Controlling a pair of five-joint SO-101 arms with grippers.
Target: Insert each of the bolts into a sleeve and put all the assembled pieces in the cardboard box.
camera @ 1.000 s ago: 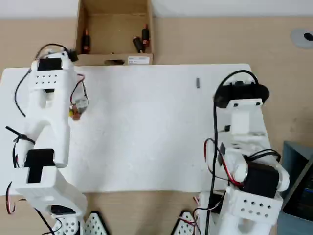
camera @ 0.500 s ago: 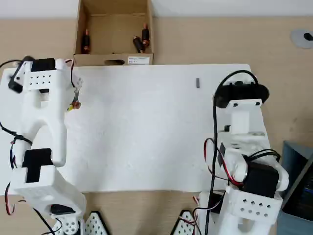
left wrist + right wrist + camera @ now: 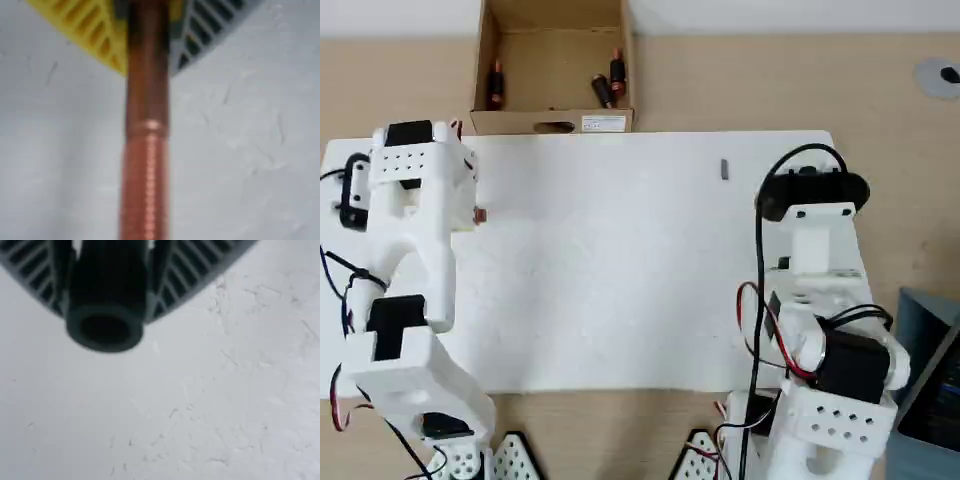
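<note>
Starting nearest, you have the left hand [image 3: 147,52] clamped on a copper bolt [image 3: 146,165], its threaded end pointing out over the white sheet [image 3: 620,270], while the right hand [image 3: 107,292] grips a black sleeve [image 3: 105,332], open bore showing, close above that sheet. Farther out, a small grey piece [image 3: 724,169] lies alone on the sheet near its far edge, ahead of your right arm. Beyond it, the cardboard box [image 3: 553,122] sits on the tan worktop [image 3: 880,100] at the sheet's edge, holding three assembled pieces [image 3: 496,85]: one by the wall on your left arm's side, two by the opposite wall.
</note>
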